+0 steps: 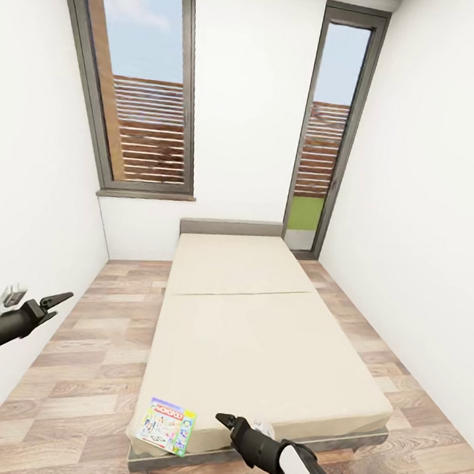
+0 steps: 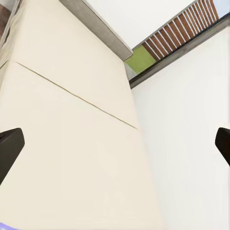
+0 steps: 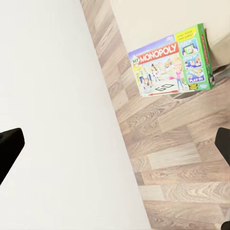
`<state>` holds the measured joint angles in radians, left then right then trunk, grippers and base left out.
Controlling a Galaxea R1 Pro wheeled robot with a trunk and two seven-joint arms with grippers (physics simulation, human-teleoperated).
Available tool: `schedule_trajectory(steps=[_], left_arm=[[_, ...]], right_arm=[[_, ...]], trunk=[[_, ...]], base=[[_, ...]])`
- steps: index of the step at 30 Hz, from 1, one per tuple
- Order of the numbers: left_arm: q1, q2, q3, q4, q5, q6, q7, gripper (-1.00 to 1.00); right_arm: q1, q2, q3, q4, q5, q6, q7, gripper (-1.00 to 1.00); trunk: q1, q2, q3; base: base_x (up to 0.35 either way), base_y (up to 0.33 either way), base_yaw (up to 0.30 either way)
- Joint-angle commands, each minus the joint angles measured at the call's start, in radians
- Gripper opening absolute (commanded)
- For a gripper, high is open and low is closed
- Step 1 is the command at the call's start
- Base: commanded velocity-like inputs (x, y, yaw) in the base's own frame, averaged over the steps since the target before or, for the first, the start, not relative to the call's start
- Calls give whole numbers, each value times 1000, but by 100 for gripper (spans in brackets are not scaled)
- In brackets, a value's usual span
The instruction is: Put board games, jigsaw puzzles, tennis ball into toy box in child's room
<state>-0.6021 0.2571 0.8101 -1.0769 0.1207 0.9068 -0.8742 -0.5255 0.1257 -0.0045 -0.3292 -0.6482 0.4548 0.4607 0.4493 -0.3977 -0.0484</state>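
Note:
The Monopoly board game (image 1: pixel 166 425) lies flat on the near left corner of the bed (image 1: pixel 257 327), a green-edged box with a white top. My right gripper (image 1: pixel 241 420) hovers open just to its right, over the bed's foot edge, holding nothing. The right wrist view looks past the open right gripper (image 3: pixel 115 148) at the box (image 3: pixel 170 62) and the floor. My left gripper (image 1: pixel 39 296) hangs open and empty over the floor left of the bed. Its wrist view faces the beige mattress (image 2: pixel 62 134). The table, toy box, jigsaw puzzles and tennis ball are out of view.
White walls close in on both sides, the left wall (image 1: pixel 23 192) close to my left arm. Wood-plank floor (image 1: pixel 84 367) runs along both sides of the bed. A tall window (image 1: pixel 147 89) and a glass door (image 1: pixel 328 137) stand behind the grey headboard (image 1: pixel 231 227).

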Motion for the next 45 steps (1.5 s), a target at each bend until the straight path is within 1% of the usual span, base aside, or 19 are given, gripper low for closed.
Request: schedule_trajectory(steps=[1,7,14,20,25,31,37,45], left_arm=[[-1,0,1,0,2,6,-6,100],[-1,1,3,0,2,6,-47,100],[-1,1,4,0,3,6,-56,100],[-1,2,5,0,3,9,-58,100],[-1,1,5,0,4,35,-57,100],[-1,1,5,0,3,46,-57,100],[-1,0,2,0,2,62,-56,100],[-1,-1,1,-1,2,68,-55,100]], right_arm=[[-1,0,0,-1,-6,6,-1,100],[-1,-1,0,-1,-5,4,0,100],[-1,-3,-2,-1,-9,5,4,100],[-1,-6,1,-1,-10,13,16,100],[0,-8,-2,-1,-10,14,19,100],[0,-8,-4,-6,-10,15,21,100],[0,-9,-3,-8,-10,15,49,100],[0,-10,-3,-3,-10,13,58,100]], trunk=[[1,-2,-2],[1,-2,-2],[1,-2,-2],[24,-44,-21],[43,-79,-37],[66,-121,-56],[89,-163,-74],[119,-219,-99]], base=[[4,2,0],[1,1,0],[0,0,0],[0,0,0],[0,0,0],[0,0,0],[0,0,0],[0,0,0]])
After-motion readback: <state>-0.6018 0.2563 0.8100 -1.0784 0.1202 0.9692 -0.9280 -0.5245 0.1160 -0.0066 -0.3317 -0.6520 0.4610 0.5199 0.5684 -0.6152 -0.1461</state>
